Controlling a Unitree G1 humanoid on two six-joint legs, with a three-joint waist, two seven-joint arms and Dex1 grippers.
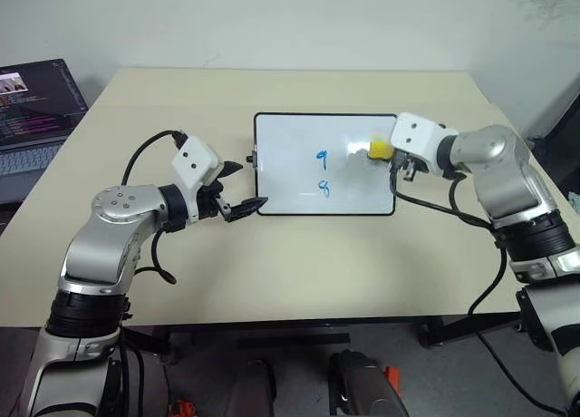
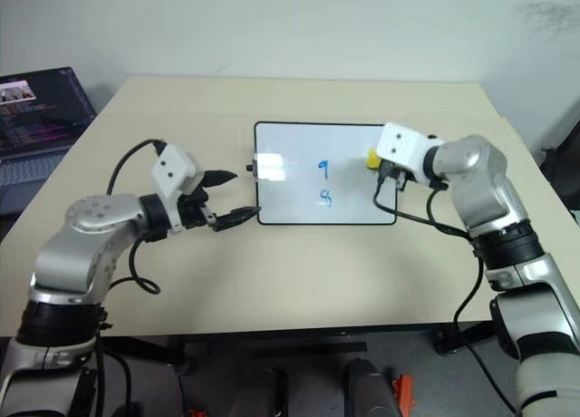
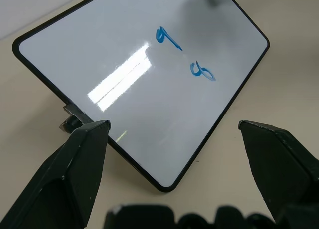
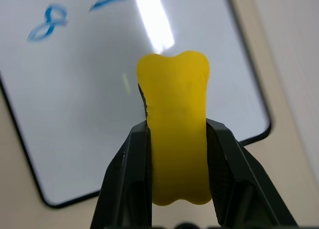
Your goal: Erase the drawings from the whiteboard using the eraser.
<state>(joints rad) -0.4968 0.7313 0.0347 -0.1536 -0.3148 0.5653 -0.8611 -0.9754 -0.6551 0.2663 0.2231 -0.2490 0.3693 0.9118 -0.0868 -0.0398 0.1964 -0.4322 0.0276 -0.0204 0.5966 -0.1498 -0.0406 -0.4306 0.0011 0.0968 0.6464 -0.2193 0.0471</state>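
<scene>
The left tool, a pair of black fingers on a white and grey arm, stands spread wide and empty at the left edge of the small glossy whiteboard with the thin black frame. One fingertip lies near the board's near left corner, the other by the little black side knob; whether either touches the frame cannot be told. It looks placed to steady the board.

On the board, two blue hand-drawn squiggles sit one above the other near its middle (the upper reads roughly like a 9, the lower like an 8). The white above them is bare, so the wiping step seems to be under way with these two left.

At the board's far right corner, the right tool is clenched on the bright yellow sponge-like eraser, squeezing it at the waist. The marks lie to the left of the eraser, apart from it. The next move calls for carrying the eraser leftward over them and pressing it flat.
</scene>
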